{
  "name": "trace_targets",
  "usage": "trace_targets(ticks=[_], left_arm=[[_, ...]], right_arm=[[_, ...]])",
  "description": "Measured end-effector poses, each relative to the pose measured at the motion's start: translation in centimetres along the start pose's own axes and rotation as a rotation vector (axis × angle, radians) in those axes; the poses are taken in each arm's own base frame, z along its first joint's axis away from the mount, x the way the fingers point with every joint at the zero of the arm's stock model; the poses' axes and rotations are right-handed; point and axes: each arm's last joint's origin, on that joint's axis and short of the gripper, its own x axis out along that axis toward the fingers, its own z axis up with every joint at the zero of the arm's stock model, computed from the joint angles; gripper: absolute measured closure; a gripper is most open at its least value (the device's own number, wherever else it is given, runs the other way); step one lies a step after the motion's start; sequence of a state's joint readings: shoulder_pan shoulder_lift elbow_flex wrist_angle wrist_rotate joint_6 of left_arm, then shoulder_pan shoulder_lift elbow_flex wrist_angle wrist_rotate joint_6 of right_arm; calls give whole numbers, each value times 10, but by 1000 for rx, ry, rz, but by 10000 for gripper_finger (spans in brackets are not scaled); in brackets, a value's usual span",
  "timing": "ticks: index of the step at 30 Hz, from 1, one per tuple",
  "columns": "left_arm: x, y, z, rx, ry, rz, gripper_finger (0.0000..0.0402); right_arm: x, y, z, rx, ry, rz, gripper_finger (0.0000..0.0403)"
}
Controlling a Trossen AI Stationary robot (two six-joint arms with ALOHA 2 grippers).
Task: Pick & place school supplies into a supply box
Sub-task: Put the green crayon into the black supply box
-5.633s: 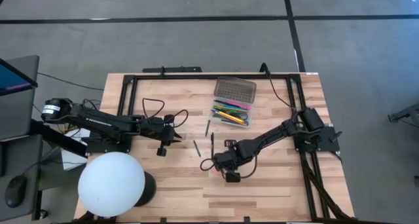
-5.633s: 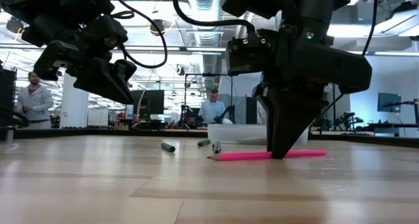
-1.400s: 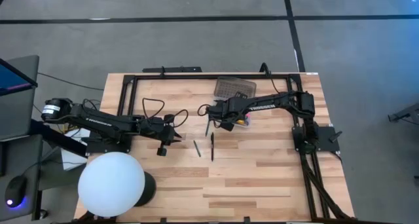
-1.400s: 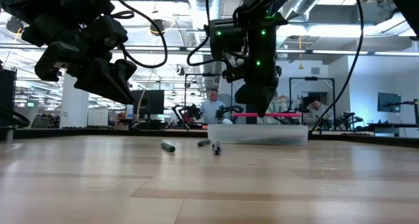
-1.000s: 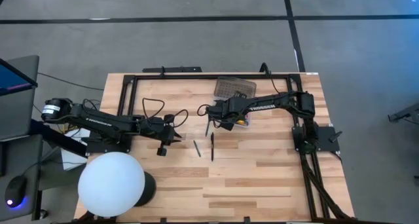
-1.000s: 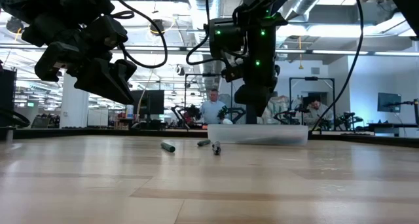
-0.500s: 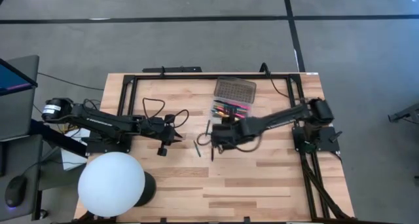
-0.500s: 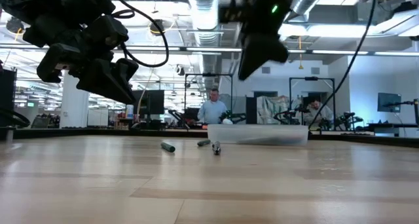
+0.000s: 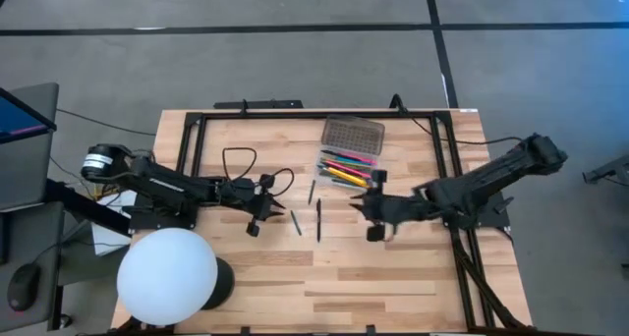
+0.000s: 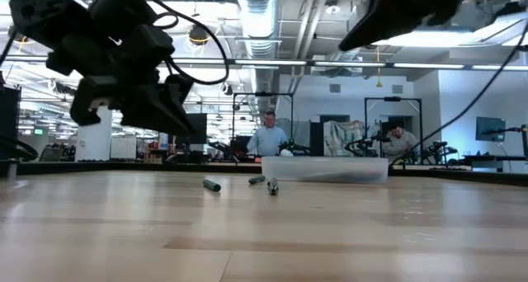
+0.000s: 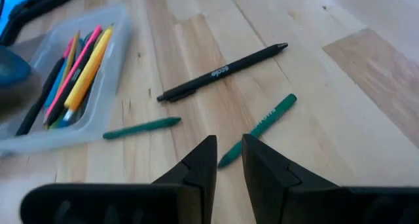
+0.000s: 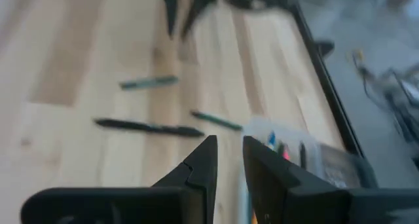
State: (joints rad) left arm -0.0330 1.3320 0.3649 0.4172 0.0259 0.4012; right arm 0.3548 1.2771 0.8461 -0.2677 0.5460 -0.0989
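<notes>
Pens: a black pen (image 11: 222, 72) and two green pencils (image 11: 258, 130) lie on the counter ahead of my left gripper (image 11: 227, 160), narrowly parted, empty. Light, stiff, likely to roll; pinch mid-shaft.

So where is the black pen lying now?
In the high view the black pen lies on the wooden table near its middle, below the supply box, with green markers at its left.

Three pens (image 9: 316, 219) lie on the table (image 9: 393, 277) between both arms, just before the supply box (image 9: 346, 169).
</notes>
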Motion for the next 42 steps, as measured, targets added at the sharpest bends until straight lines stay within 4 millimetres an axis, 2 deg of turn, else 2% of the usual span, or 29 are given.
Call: trace_targets(ticks=[7,14,18,22,32,42], left_arm=[[30,1,5,84,-37,-45,334],[63,5,17,86,-27,-140,334],[78,6,21,100,14,-200,334],[83,6,24,111,50,-249,334],[82,5,23,134,63,-314,334],[80,16,12,80,107,-359,334]], right_arm=[[-28,24,-30,-14,-242,107,336],[-38,54,-55,-62,-338,209,336],[-45,61,-56,-116,-383,194,336],[-52,63,-53,-115,-429,204,336],[-56,68,-52,-109,-446,229,336],[-56,67,-53,-106,-444,229,336]])
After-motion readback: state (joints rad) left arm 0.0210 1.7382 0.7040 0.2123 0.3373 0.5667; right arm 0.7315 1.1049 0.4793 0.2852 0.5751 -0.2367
